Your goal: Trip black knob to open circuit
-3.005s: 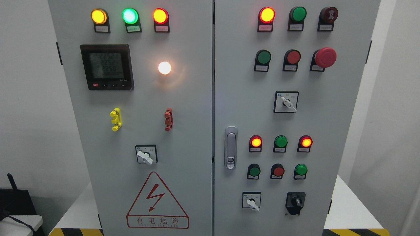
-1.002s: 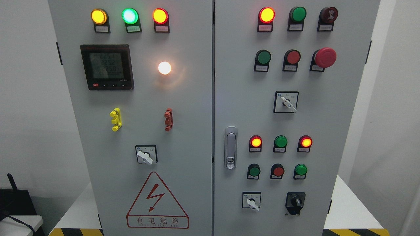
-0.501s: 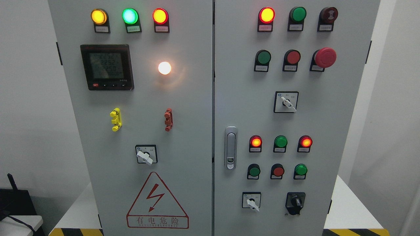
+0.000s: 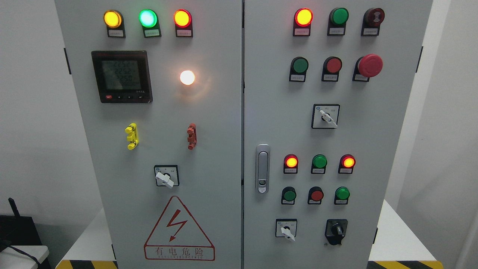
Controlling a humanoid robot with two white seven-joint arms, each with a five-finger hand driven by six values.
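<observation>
Neither hand shows in the head view, so how their fingers stand cannot be told.

The black knob [image 4: 337, 230] sits at the lower right of the cabinet's right door [image 4: 403, 130], its grip roughly upright, untouched. Just left of it is one white selector [image 4: 286, 230]; a second [image 4: 327, 117] sits mid-door and a third [image 4: 165, 178] on the left door [image 4: 216, 149], making three white selectors in all.

Above the knob run two rows of three: lamps lit red [image 4: 291, 161], unlit green [image 4: 319, 161] and lit red [image 4: 348, 162], then buttons green [image 4: 289, 195], red [image 4: 317, 195] and green [image 4: 342, 193]. Higher up are one green button [image 4: 300, 65], one red button [image 4: 333, 65] and one red mushroom stop [image 4: 369, 65]. The top row holds one lit red lamp [image 4: 303, 16], one unlit green lamp [image 4: 340, 15] and one dark red buzzer [image 4: 374, 15]. One silver latch [image 4: 262, 168] stands at the door's left edge.

The left door carries three lit lamps on top, yellow [image 4: 112, 18], green [image 4: 148, 18] and red [image 4: 182, 18], one meter [image 4: 121, 76], one white lamp [image 4: 187, 77], one yellow clip [image 4: 132, 136], one red clip [image 4: 191, 136] and one warning triangle [image 4: 178, 231].
</observation>
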